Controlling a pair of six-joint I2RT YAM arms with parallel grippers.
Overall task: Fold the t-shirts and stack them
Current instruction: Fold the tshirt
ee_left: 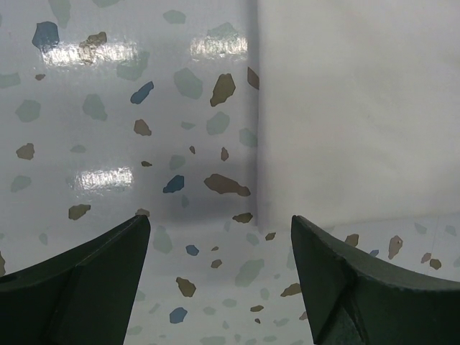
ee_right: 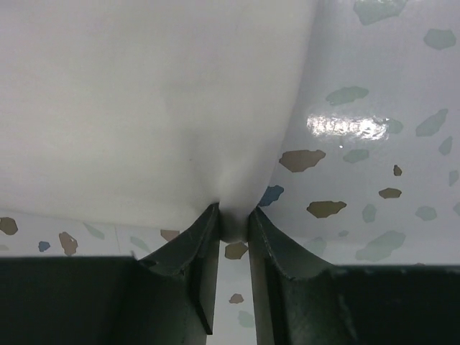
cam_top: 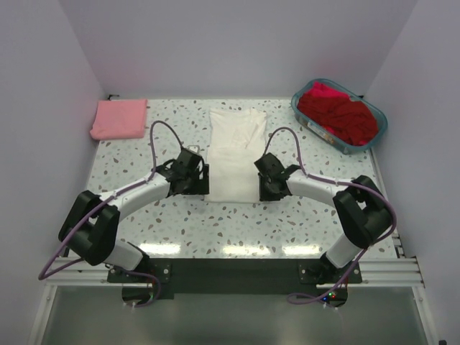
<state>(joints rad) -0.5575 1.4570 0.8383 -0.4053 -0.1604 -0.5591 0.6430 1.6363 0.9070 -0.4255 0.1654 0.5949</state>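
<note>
The right gripper (ee_right: 233,215) is closed narrowly on a pinch of the white t-shirt (ee_right: 144,93), whose edge is bunched between the jaws just above the speckled surface (ee_right: 374,180). The left gripper (ee_left: 219,223) is held wide, with nothing between its jaws. It is poised over bare surface just beside the left edge of the cloth, near a lower corner. The white t-shirt is laid flat in the middle of the surface, folded into a long narrow strip between the two grippers. A folded pink t-shirt (cam_top: 119,118) is seen at the far left corner. At the far right, red t-shirts (cam_top: 338,115) are heaped in a teal basket (cam_top: 354,149).
</note>
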